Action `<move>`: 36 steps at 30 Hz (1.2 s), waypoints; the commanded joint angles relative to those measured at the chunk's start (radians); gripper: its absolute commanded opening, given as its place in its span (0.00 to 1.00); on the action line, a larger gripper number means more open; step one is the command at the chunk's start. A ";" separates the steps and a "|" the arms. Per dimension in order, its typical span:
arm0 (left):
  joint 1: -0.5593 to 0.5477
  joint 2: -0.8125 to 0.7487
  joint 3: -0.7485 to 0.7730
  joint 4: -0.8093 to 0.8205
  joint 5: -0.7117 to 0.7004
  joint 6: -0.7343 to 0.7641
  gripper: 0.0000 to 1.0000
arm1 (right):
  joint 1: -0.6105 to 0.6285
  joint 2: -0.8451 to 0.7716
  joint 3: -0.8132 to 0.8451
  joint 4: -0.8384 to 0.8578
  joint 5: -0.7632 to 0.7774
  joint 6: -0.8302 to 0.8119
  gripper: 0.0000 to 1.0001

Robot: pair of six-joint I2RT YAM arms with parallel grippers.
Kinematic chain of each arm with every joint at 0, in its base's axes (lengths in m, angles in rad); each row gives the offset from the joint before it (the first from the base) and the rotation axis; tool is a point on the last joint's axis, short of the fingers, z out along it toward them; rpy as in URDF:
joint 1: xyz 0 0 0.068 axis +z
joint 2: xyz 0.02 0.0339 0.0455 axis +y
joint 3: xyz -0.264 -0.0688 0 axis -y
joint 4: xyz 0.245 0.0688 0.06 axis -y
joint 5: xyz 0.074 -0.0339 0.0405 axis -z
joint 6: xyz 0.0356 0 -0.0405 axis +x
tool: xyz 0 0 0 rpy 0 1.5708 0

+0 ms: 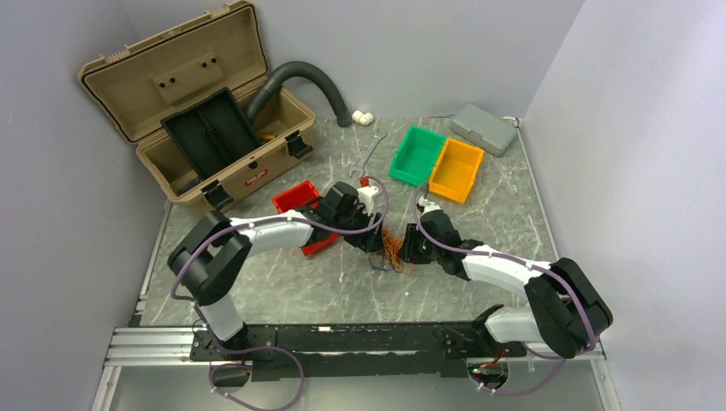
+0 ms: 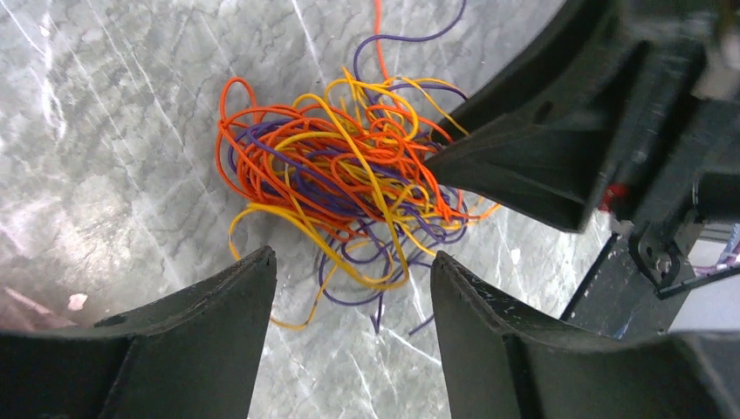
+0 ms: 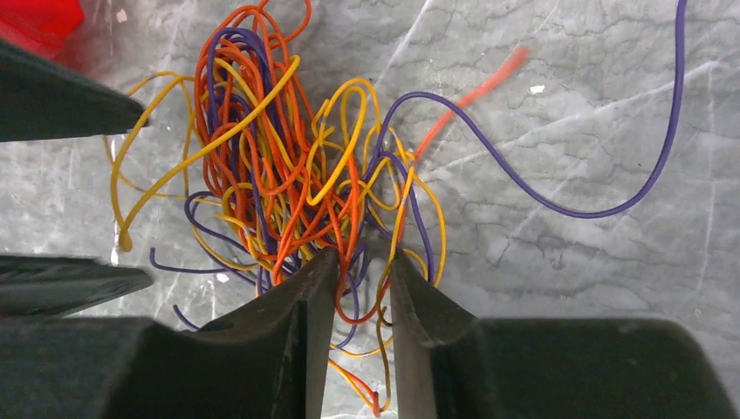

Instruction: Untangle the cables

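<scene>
The cables point(image 1: 392, 254) are a palm-sized tangle of thin orange, yellow and purple wires on the marble table between my two grippers. In the left wrist view the tangle point(image 2: 349, 175) lies just beyond my left gripper point(image 2: 353, 262), which is open and holds nothing. My right gripper point(image 3: 364, 262) stands at the tangle's point(image 3: 288, 175) near edge, its jaws a narrow gap apart. A few orange and yellow strands run loosely through that gap. One long purple strand point(image 3: 558, 205) trails off to the right. The right gripper's fingers point(image 2: 515, 166) press into the near edge of the tangle.
An open tan toolbox point(image 1: 197, 111) with a dark corrugated hose point(image 1: 317, 81) stands at the back left. A red bin point(image 1: 300, 205) sits by the left arm. Green point(image 1: 418, 154) and orange point(image 1: 456, 169) bins and a grey box point(image 1: 484, 128) are at the back right.
</scene>
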 commanded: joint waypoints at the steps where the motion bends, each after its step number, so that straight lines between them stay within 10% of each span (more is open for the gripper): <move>1: -0.006 0.074 0.066 0.047 0.003 -0.070 0.69 | -0.001 0.000 -0.022 0.110 -0.050 0.028 0.28; 8: -0.005 0.202 0.155 0.041 0.002 -0.102 0.51 | -0.001 -0.017 -0.026 0.128 -0.073 0.040 0.23; 13: -0.005 0.231 0.156 0.043 -0.031 -0.093 0.00 | -0.001 -0.066 -0.015 0.036 0.064 0.064 0.00; 20: -0.002 0.091 0.071 -0.045 -0.114 0.009 0.00 | -0.005 -0.292 -0.005 -0.301 0.527 0.281 0.00; 32: -0.001 -0.013 -0.004 -0.013 -0.068 0.129 0.00 | -0.013 -0.465 0.037 -0.455 0.580 0.275 0.00; 33: -0.001 -0.017 -0.015 0.019 -0.060 0.133 0.00 | -0.012 -0.455 0.039 -0.444 0.555 0.253 0.03; 36: -0.001 -0.029 -0.051 0.075 -0.029 0.148 0.00 | -0.013 -0.417 0.050 -0.385 0.417 0.135 0.52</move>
